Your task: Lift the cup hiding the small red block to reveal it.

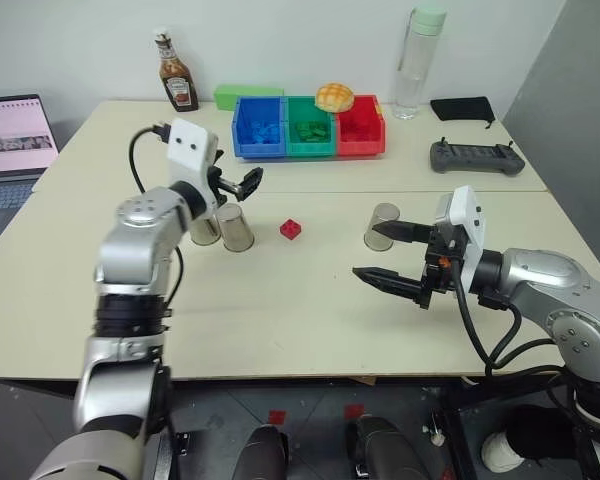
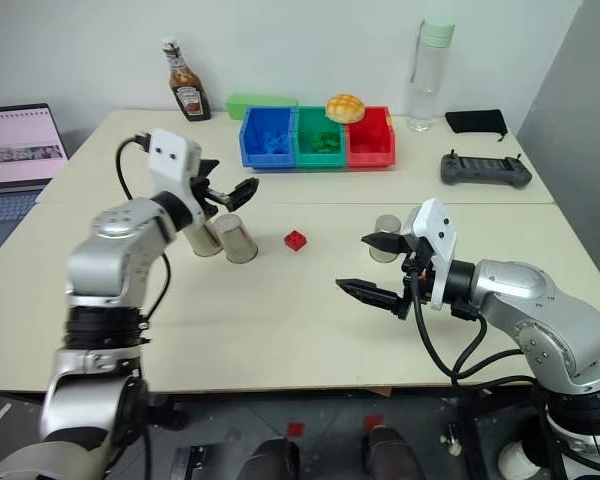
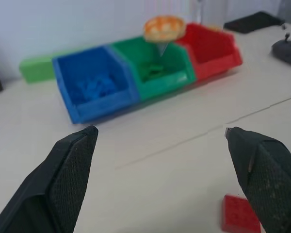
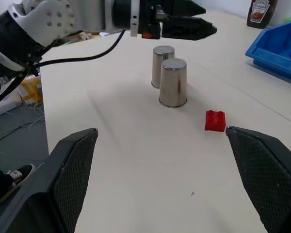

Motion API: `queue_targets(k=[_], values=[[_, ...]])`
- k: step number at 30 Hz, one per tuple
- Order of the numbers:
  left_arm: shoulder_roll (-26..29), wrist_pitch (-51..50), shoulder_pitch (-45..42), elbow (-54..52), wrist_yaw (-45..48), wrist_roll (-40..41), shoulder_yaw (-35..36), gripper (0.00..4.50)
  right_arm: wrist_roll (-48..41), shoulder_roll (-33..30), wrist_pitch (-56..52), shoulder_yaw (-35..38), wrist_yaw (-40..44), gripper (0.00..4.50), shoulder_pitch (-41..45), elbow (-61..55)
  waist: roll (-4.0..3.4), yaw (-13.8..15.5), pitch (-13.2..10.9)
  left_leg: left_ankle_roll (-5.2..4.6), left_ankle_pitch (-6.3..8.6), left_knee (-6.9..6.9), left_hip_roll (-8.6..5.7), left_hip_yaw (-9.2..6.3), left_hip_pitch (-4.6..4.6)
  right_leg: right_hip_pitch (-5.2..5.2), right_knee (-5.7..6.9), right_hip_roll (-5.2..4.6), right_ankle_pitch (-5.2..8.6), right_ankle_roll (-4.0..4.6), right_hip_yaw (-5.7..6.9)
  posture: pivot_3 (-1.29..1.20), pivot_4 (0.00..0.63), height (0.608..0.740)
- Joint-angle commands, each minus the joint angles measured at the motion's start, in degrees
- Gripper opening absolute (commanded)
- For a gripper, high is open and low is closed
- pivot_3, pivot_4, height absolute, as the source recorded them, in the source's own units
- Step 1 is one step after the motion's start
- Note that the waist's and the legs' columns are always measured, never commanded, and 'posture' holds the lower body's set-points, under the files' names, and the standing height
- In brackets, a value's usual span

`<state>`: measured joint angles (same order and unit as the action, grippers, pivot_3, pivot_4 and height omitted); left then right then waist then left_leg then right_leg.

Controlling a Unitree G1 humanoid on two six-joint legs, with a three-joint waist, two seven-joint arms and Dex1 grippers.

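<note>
Our left gripper (image 1: 242, 183) hangs spread and empty above the two upside-down silver metal cups (image 1: 236, 228). Just right of them the small red plastic block (image 1: 291, 229) lies uncovered. Further right, our right gripper (image 1: 398, 256) is also spread, empty, beside the third cup (image 1: 381, 226).

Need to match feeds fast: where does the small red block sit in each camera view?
Left eye view: small red block on the open table, just right of the nearest upside-down cup.
Right eye view: block, again right of that cup.
Left wrist view: block low, beside one finger.
Right wrist view: block, right of the cup toward the blue bin.
Shared landmark: the blue bin.
</note>
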<state>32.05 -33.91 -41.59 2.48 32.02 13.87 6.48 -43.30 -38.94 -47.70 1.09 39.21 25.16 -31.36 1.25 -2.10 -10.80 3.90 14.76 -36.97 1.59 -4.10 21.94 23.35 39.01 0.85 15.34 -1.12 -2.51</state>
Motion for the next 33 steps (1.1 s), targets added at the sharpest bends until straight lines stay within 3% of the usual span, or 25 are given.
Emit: queue_targets(k=[1, 6, 8, 16, 33], values=[[8.3, -5.4, 5.9, -10.7, 9.3, 5.2, 1.9, 4.46, -0.6, -0.6, 0.8, 2.2, 0.2, 4.50, -0.4, -1.6, 0.00, 0.0, 0.0, 0.00, 0.00, 0.00, 0.02, -0.01, 0.00, 0.00, -0.01, 0.01, 0.00, 0.00, 0.03, 0.00, 0.150, 0.740], [20.2, -10.7, 15.5, -16.5, 21.5, 12.0, 5.6, 4.46, 2.4, -2.0, 4.3, 2.3, 2.4, 4.50, -2.5, 0.9, 0.02, 0.3, 0.0, -0.01, 0.00, -0.02, 0.03, -0.02, 0.02, 0.03, -0.01, 0.02, 0.02, 0.01, 0.05, 0.00, 0.150, 0.740], [22.2, -11.2, 18.4, -18.0, 23.3, 13.1, 6.0, 4.46, 4.3, -2.0, 6.6, 2.3, 2.7, 4.50, -3.7, 2.1, 0.01, 0.2, 0.0, -0.01, 0.01, -0.02, 0.03, 0.03, 0.01, 0.02, -0.06, 0.02, 0.02, 0.00, 0.01, 0.00, 0.150, 0.740], [23.7, -9.6, 29.5, -23.0, 23.9, 14.3, 8.3, 4.46, 4.8, -3.3, 9.7, 3.0, 7.8, 4.50, -6.2, 5.1, 0.00, 0.2, 0.0, -0.02, 0.01, -0.01, 0.06, 0.08, 0.01, 0.07, -0.03, 0.02, 0.03, 0.02, -0.02, 0.00, 0.150, 0.740], [21.1, -6.3, 28.6, -20.7, 19.9, 14.6, 7.7, 4.46, 3.3, -5.2, 8.2, 3.0, 11.6, 4.50, -3.7, 5.7, 0.00, 0.3, 0.0, -0.02, 0.01, -0.01, 0.06, 0.08, 0.01, 0.06, -0.05, 0.03, 0.04, 0.02, -0.02, 0.00, 0.150, 0.740]])
